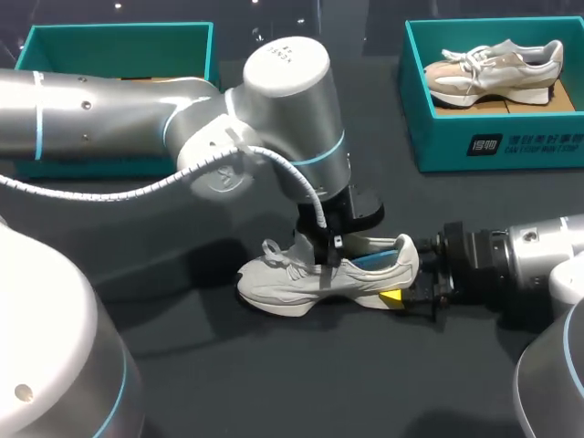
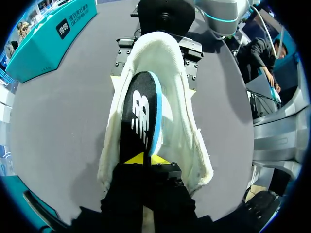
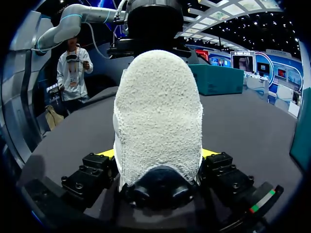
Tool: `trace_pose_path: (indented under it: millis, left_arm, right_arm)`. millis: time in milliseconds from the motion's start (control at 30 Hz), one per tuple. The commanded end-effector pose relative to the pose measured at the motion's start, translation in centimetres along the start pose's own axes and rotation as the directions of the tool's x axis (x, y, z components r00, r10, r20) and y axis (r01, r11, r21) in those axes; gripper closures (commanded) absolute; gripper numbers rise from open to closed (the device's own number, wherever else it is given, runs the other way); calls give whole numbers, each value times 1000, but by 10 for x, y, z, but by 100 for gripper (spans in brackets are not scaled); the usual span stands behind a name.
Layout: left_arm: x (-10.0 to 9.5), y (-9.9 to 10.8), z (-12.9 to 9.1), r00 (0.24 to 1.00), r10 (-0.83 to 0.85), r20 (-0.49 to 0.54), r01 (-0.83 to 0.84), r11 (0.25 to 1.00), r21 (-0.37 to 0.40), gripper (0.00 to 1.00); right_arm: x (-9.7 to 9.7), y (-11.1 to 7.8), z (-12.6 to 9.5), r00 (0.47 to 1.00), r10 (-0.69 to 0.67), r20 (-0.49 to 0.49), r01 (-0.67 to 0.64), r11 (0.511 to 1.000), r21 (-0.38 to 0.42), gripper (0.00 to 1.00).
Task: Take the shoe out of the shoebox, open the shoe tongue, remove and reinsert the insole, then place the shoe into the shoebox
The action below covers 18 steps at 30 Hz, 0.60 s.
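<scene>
A white sneaker (image 1: 292,281) lies on its sole on the dark table, toe to the left. From above, my left gripper (image 1: 327,257) dips into the shoe's opening. In the left wrist view it (image 2: 144,159) is shut on the black insole (image 2: 141,116) with a blue edge, which is still inside the shoe (image 2: 182,121). The insole's blue edge (image 1: 374,262) shows at the heel. My right gripper (image 1: 401,294) comes in from the right, and its fingers clasp the shoe's heel (image 3: 158,107) from both sides, the yellow fingertips (image 3: 104,153) against it.
A teal shoebox (image 1: 493,146) at the back right holds a second pale sneaker (image 1: 493,73). Another teal shoebox (image 1: 119,36) stands at the back left, partly behind my left arm. The same kind of teal box (image 2: 48,43) shows beyond the shoe in the left wrist view.
</scene>
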State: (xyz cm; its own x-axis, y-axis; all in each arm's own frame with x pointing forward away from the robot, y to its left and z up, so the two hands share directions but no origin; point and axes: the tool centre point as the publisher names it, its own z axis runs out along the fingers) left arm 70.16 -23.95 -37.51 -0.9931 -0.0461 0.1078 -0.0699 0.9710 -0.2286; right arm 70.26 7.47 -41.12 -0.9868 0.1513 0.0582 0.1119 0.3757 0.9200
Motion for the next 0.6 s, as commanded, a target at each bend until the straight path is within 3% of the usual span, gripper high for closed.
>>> trace_pose_path:
  millis: [33,400,600]
  left_arm:
    - [4,9,-9,1000,-1,-3,1,998,55,100]
    - [10,13,-27,1000,-22,-20,25,989,143,100]
    - [3,3,-38,1000,-22,-8,23,985,173,100]
  right_arm:
    - [1,0,0,1000,1,1,-1,1000,6,100]
    - [1,0,0,1000,1,1,-1,1000,6,100]
    - [1,0,0,1000,1,1,-1,1000,6,100]
